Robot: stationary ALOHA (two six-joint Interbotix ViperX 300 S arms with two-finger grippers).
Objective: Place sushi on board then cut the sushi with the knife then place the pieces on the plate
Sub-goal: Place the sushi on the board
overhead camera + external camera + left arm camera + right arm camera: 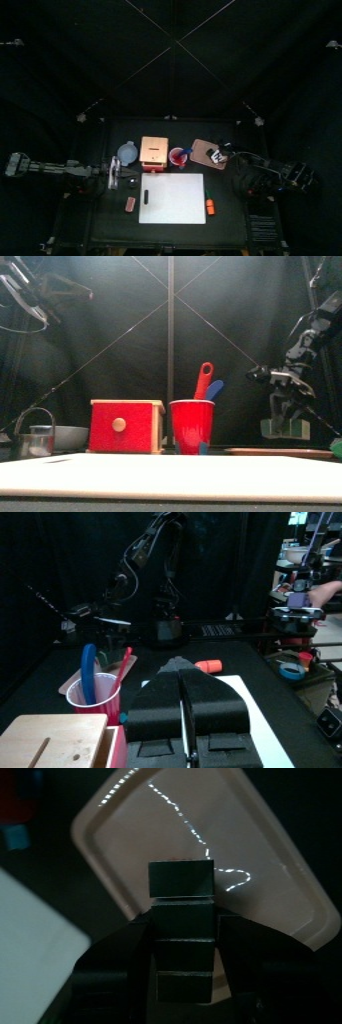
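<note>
Along the table's [100,215] left edge the left arm reaches in, and the left gripper [182,677] hovers high between that edge and the board, its jaws pressed together with nothing between them. By the board's left edge stands a round metal cutter [38,436] with its wire handle up, and beside that a blue-grey bowl [70,436]; what the bowl holds cannot be told. Next comes a pale wooden box [127,426] with a red drawer front, near the middle of the back edge. Just beside the box stands a red cup [193,426], upright, holding a red knife [203,381] and a blue knife [214,389], both handle-up and leaning toward the right.

Across the table's front half lies the white cutting board [174,197]. One small pink toy [130,203] lies on the table just off the board's left edge, and an orange toy [210,206] lies at its right edge.

Toward the back-right corner lies the flat pink tray [201,818]. The right gripper [182,933] hangs above it, jaws clamped on the sides of the dark green sushi roll [287,428]. The roll stands out past the fingertips over the tray's middle, and the front view shows it lifted clear of the tray, well apart from the board.
</note>
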